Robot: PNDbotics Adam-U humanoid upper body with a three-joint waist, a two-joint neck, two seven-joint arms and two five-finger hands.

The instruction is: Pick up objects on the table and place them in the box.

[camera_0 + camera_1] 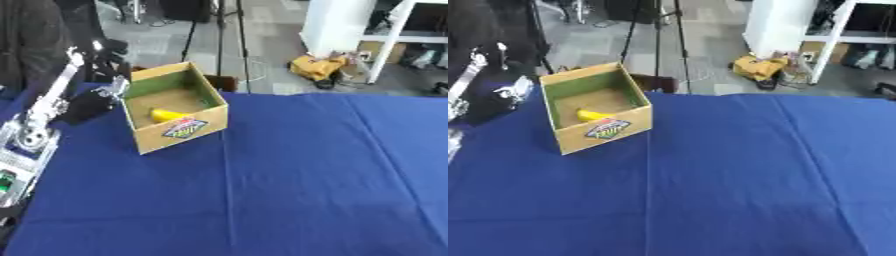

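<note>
A cardboard box (178, 136) with a green lining and a printed label on its front stands on the blue table at the back left. Inside it, near the front wall, lies a yellow object (166, 115) shaped like a banana. My left arm comes in from the lower left and reaches up along the table's left edge. Its dark left hand (96, 99) hangs just beside the box's left wall, outside the box. Nothing shows in that hand. My right hand appears in neither view.
The blue cloth (297, 180) covers the whole table. Behind the far edge are tripod legs (219, 45), a yellow bag (317, 66) on the floor and a white shelf (833, 35). A person in dark clothing stands at the far left.
</note>
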